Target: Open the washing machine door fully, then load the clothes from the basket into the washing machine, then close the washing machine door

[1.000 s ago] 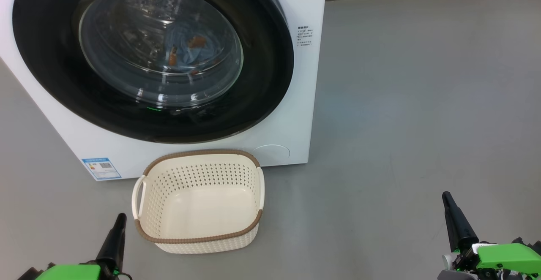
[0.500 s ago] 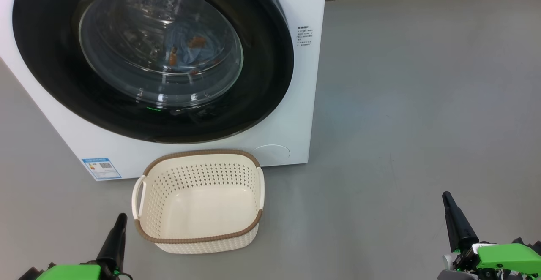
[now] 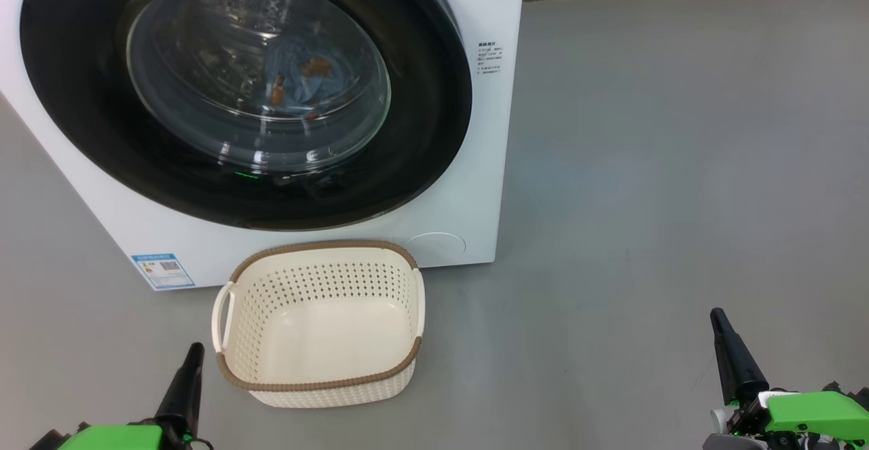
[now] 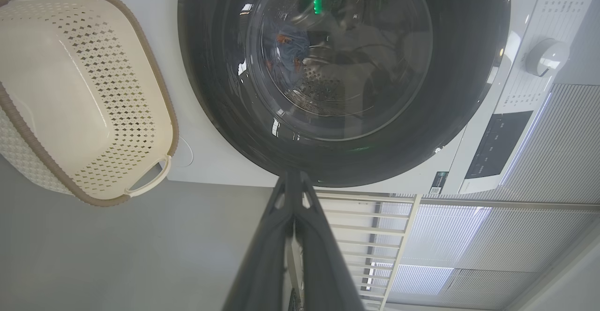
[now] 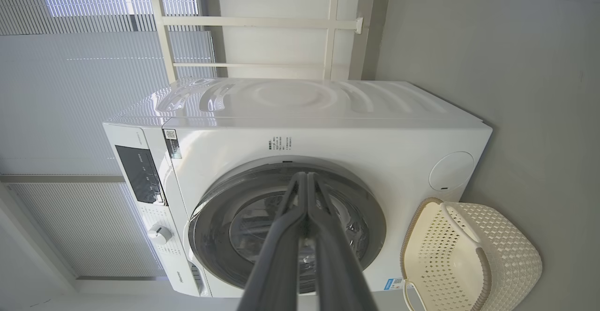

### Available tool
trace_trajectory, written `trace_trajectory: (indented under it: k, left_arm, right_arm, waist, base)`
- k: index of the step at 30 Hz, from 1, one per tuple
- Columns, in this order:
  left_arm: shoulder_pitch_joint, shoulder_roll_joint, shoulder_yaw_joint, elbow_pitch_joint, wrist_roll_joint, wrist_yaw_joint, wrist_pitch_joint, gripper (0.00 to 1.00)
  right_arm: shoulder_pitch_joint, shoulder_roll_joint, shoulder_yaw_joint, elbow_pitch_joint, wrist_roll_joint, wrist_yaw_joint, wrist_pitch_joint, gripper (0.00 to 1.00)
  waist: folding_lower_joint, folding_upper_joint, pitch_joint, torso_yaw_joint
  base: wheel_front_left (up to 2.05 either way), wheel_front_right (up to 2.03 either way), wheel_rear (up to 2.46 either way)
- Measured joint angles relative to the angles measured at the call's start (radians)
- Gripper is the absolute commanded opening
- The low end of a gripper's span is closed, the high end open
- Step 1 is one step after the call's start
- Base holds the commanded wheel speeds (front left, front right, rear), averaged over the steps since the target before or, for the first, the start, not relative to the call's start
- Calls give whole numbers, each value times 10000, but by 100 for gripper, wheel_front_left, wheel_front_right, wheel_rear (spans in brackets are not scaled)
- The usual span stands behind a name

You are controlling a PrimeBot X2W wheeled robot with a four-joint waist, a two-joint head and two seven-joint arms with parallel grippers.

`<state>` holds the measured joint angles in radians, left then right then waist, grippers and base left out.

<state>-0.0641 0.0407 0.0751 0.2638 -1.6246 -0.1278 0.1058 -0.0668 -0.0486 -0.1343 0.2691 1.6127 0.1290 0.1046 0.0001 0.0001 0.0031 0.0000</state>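
We log: washing machine door (image 3: 428,110) closed, clothes (image 3: 305,80) behind its glass; basket (image 3: 319,383) on floor (image 3: 645,165) in front. Left claw (image 3: 195,349), right claw (image 3: 715,315) pressed together.

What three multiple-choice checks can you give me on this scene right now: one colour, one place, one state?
1. What colour is the rim of the perforated basket?
A. brown
B. green
C. black

2. Where are the light blue printed clothes?
A. in the basket
B. hanging on a rack
C. inside the washing machine, behind the glass window

3. How does the washing machine door stand?
A. swung wide open
B. shut
C. removed

Answers:
1 A: the woven-look band round the basket's top is brown over cream-white walls.
2 C: blue cloth with orange-brown figures shows through the glass, and the basket is bare inside.
3 B: in the right wrist view, the black ring lies flush against the white front.
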Motion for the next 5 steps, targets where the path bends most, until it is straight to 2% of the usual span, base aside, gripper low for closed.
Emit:
trace_trajectory:
  k: [5]
  left_arm:
    - [0, 0, 4, 0, 0, 0, 0, 0]
  right_arm:
    - [0, 4, -2, 0, 0, 0, 8, 0]
  waist:
    - [-1, 0, 0, 0]
  base:
    - [0, 0, 0]
